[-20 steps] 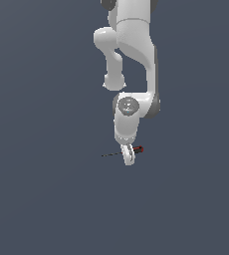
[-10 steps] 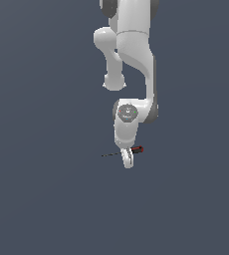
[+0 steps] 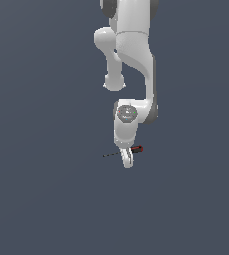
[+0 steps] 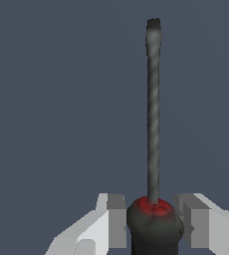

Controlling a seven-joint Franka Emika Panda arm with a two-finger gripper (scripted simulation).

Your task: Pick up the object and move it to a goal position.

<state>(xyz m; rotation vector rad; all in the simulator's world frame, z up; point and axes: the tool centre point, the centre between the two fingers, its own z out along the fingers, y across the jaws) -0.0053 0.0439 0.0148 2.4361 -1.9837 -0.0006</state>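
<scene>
The screwdriver [image 3: 136, 149] lies flat on the dark grey floor. Its red-and-black handle points to the exterior view's right and its thin dark shaft to the left. My white gripper [image 3: 128, 160] points straight down over the handle. In the wrist view the shaft [image 4: 153, 109] runs away from the gripper [image 4: 155, 221]. The two fingers [image 4: 111, 216] stand against either side of the red-topped black handle [image 4: 155, 226], with no clear gap. The screwdriver still rests at floor level.
The floor [image 3: 47, 199] is a plain dark grey surface with no other objects or edges in view. The white arm [image 3: 134, 60] rises straight above the gripper.
The arm has sunk a little, bringing the gripper down around the screwdriver's handle. The screwdriver has not moved.
</scene>
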